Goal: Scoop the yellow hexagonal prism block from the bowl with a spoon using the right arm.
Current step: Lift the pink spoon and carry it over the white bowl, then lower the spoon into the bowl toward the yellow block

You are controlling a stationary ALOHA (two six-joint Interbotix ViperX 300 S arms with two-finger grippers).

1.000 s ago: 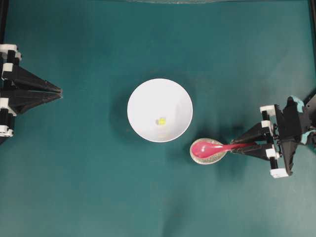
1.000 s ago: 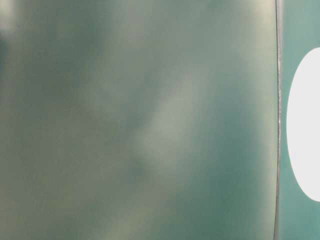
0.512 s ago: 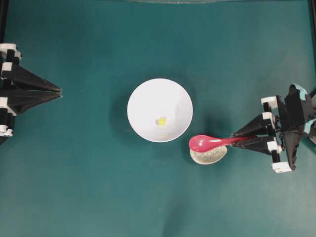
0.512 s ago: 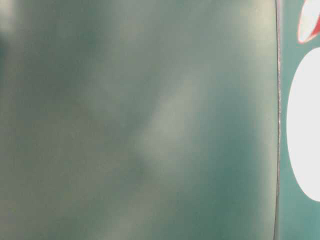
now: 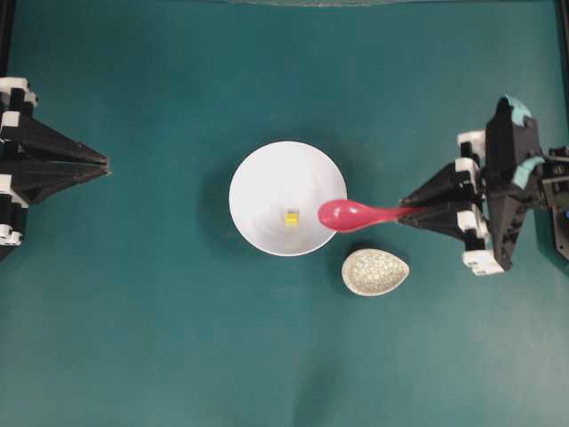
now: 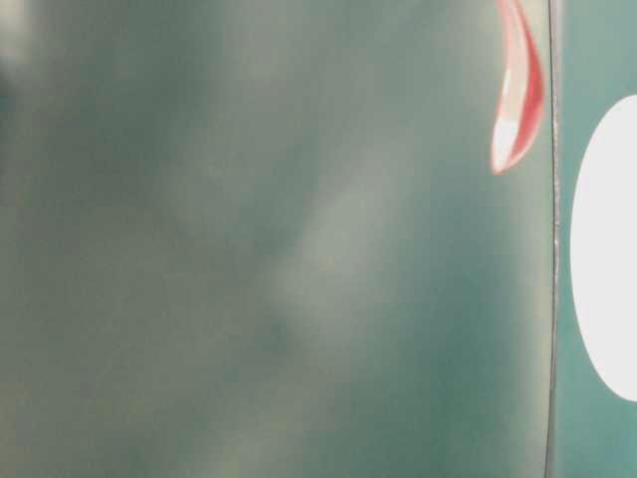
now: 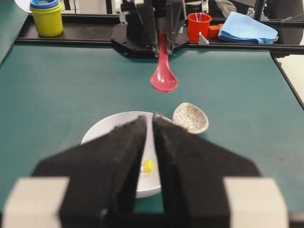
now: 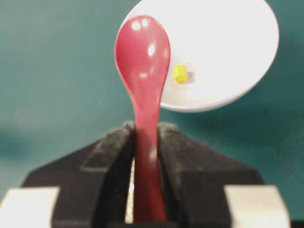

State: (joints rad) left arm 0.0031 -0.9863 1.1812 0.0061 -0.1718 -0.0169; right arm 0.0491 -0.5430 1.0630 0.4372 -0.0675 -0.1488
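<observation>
spoon (image 5: 356, 214) sits clamped by its handle in my right gripper (image 5: 411, 213), fingers pressed to both sides of the handle, scoop pointing out toward the bowl (image 5: 258, 182). from overhead the scoop overlaps the bowl's near rim; the left wrist view shows it raised above the table, so i judge it is hanging over the rim, not touching it. the yellow block (image 5: 291, 217) lies on the bowl floor, a little toward my side of centre, just past the tip of the scoop. the speckled spoon rest (image 5: 375, 271) sits apart from the bowl, beside it, with nothing on it.

risks as i see them: the block is tiny next to the scoop, so if i come down flat i may just shove it across the smooth floor rather than get under it. if i drop too early, the scoop could strike the rim and tip or slide the bowl, which is not held by anything. my hold is only on the end of the handle, so a hard press against the bowl could twist the spoon in my fingers. a quick lift could also let the block roll off the lip.

my left gripper (image 7: 153, 142) waits well apart at the table's far side, jaws almost together with a thin slit between them, holding nothing.
</observation>
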